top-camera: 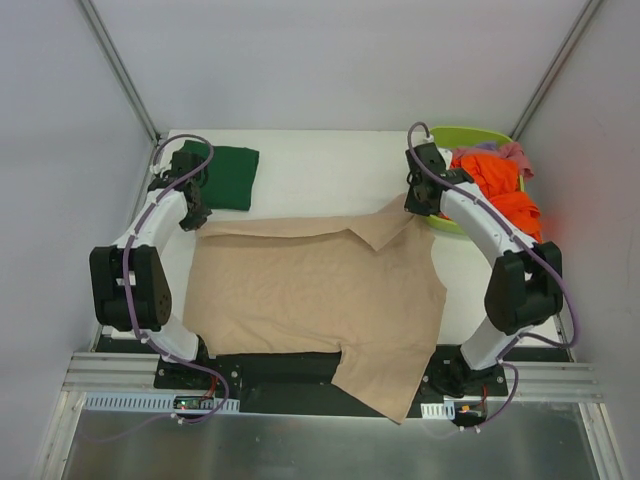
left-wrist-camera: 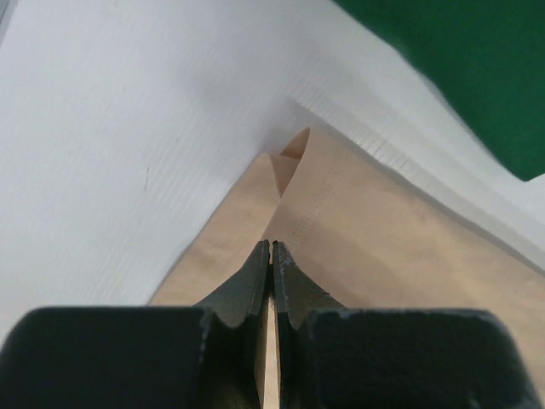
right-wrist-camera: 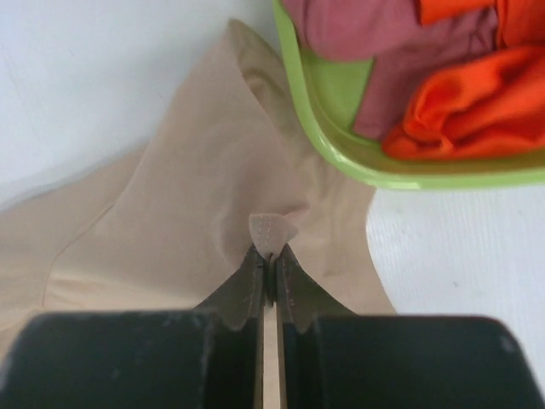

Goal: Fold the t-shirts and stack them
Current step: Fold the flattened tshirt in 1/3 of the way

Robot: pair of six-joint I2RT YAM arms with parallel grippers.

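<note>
Hanging over the near edge, the beige-tan t-shirt [top-camera: 310,290] is lying spread on the white surface [top-camera: 320,175]. The left pincer [left-wrist-camera: 271,247] is clamping its far-left corner; the right pincer [right-wrist-camera: 269,252] is pinching its far-right sleeve beside the lime-green basket [top-camera: 462,133]. Farther back, a folded dark green t-shirt [top-camera: 230,176] is resting; an orange t-shirt [top-camera: 505,195] and pink cloth [right-wrist-camera: 375,34] are filling the basket.

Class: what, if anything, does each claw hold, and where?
Both hold the beige t-shirt: left claw at its far left corner, right claw on a tuck near the far right corner.
</note>
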